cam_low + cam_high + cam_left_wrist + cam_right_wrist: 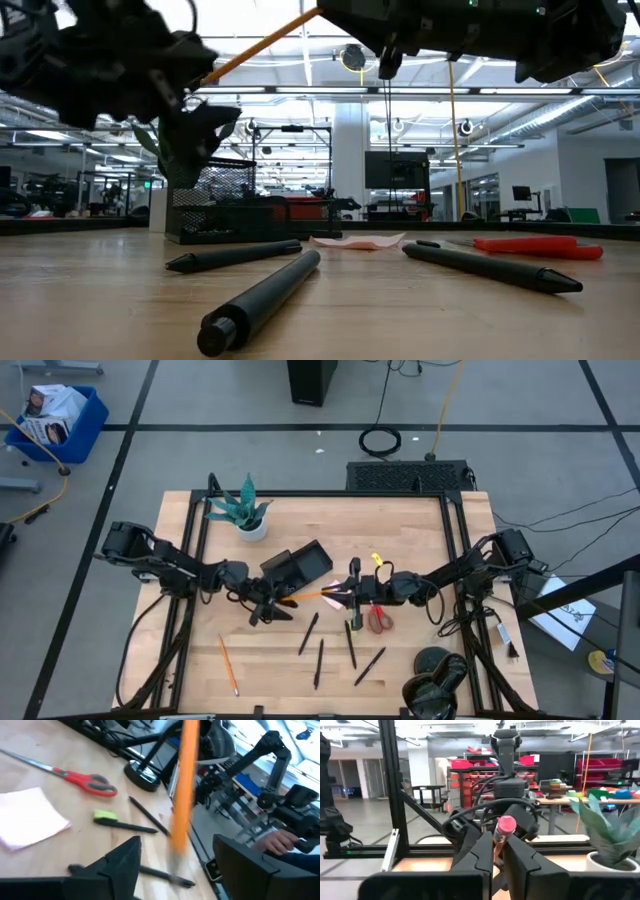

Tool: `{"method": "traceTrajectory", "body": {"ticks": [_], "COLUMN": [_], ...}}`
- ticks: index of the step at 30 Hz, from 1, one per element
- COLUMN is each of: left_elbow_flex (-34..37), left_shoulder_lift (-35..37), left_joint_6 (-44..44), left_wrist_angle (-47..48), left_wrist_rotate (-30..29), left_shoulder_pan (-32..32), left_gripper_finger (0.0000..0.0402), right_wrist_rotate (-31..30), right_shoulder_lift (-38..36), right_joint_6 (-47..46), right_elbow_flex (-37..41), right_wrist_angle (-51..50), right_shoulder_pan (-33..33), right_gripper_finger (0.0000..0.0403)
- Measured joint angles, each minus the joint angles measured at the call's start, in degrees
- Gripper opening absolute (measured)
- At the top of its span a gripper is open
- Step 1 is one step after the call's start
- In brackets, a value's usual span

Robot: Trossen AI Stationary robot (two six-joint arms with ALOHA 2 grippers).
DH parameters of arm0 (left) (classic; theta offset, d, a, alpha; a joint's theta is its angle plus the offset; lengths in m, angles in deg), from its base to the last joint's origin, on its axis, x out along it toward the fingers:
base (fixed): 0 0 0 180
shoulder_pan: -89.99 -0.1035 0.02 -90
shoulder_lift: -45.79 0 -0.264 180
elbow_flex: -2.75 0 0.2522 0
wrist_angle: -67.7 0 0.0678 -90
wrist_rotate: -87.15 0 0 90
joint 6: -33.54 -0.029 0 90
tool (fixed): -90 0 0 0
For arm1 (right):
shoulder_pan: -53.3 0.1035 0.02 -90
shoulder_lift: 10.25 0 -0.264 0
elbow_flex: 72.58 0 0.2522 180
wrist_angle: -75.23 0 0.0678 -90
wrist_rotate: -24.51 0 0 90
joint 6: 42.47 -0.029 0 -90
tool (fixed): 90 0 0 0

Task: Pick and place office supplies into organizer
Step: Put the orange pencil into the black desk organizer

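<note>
Both arms reaching inward over mid-table. Right gripper (494,851) pinched shut on the eraser end of an orange pencil (312,595), held off the wood. Left gripper (175,870) spread apart, fingers either side of the far end without clamping it. Pencil's long axis running at a slant, right end higher, across the table between the two claws (beside the black organizer (297,565)). Scissors (379,619) and pens lying on the tabletop below.
</note>
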Motion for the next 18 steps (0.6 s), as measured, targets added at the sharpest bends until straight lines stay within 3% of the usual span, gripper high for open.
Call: {"method": "traceTrajectory", "body": {"ticks": [5,11,18], "left_elbow_flex": [6.92,11.86,11.70], "left_shoulder_lift": [0.00,0.00,4.59], "left_joint_6": [-0.08,0.02,-9.05], "left_wrist_angle": [-11.41,-27.02,-26.30], "left_wrist_rotate": [-6.13,-7.13,-6.24], "left_shoulder_pan": [1.58,4.71,11.24], "left_gripper_finger": [0.0259,0.0260,0.0260], "right_wrist_rotate": [-1.07,-5.41,-8.02], "right_shoulder_lift": [0.00,0.00,0.00], "right_joint_6": [1.20,2.38,0.26], "right_elbow_flex": [0.00,0.00,-2.43], "right_wrist_angle": [0.04,-0.30,-6.77], "right_shoulder_pan": [0.03,-1.10,-6.08], "right_gripper_finger": [0.0015,0.0015,0.0015]}}
